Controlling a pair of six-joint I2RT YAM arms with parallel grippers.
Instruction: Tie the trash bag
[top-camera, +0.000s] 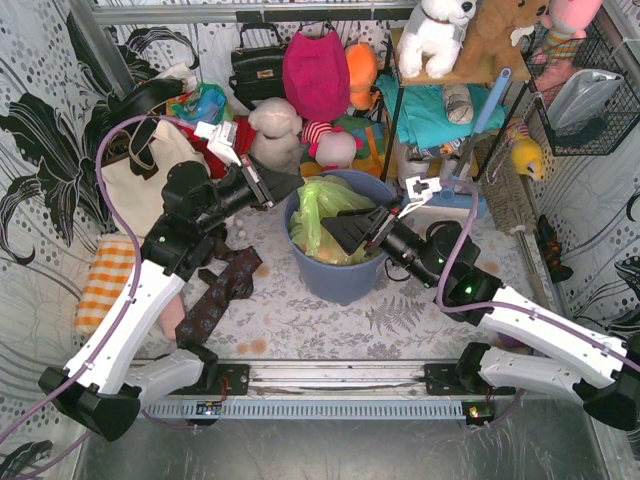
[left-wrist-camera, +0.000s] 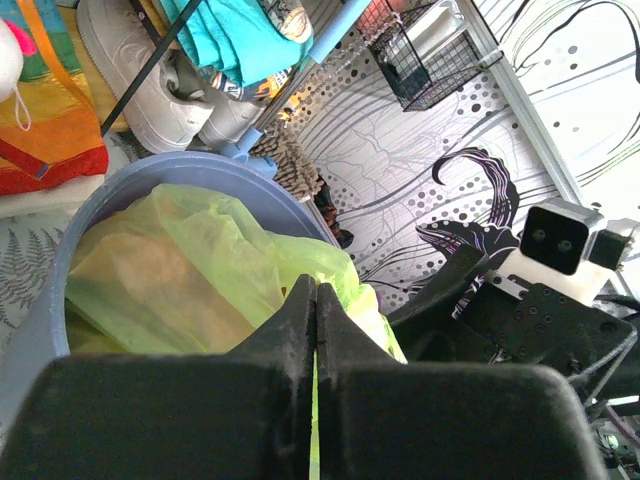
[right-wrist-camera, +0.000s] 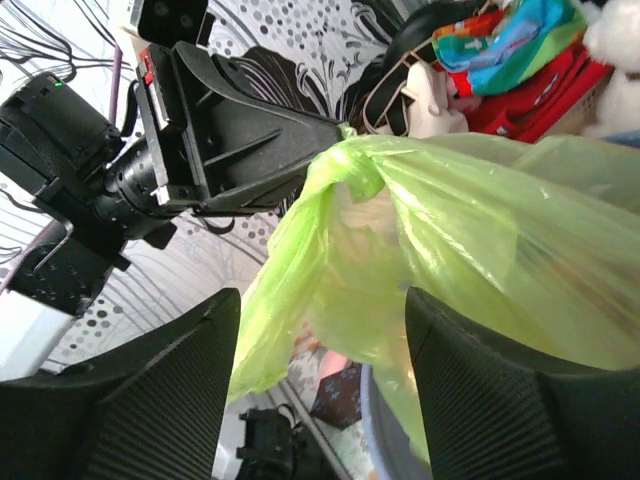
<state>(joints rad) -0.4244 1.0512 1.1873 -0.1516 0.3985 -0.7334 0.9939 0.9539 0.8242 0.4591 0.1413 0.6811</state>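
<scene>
Bag, thin and light green, sits in the bin at mid-table. Its loose top rises above the rim and is drawn toward the left. Brownish paper shows through the plastic in the left wrist view.

Table: grey leaf-pattern cover, with the bin standing on it between the two arms.

Left arm reaches in from the bin's left, right arm from its right.

Left gripper: jaws closed, a gathered twist of bag pinched at the tips. Its own camera shows a sliver of green in the seam between the fingers.

Right gripper: jaws wide, bag film hanging between them, not clamped. Cannot tell whether either pad touches the plastic.

Dark patterned cloth lies on the table just beside the left arm. Orange checked cloth lies at the far left edge.
</scene>
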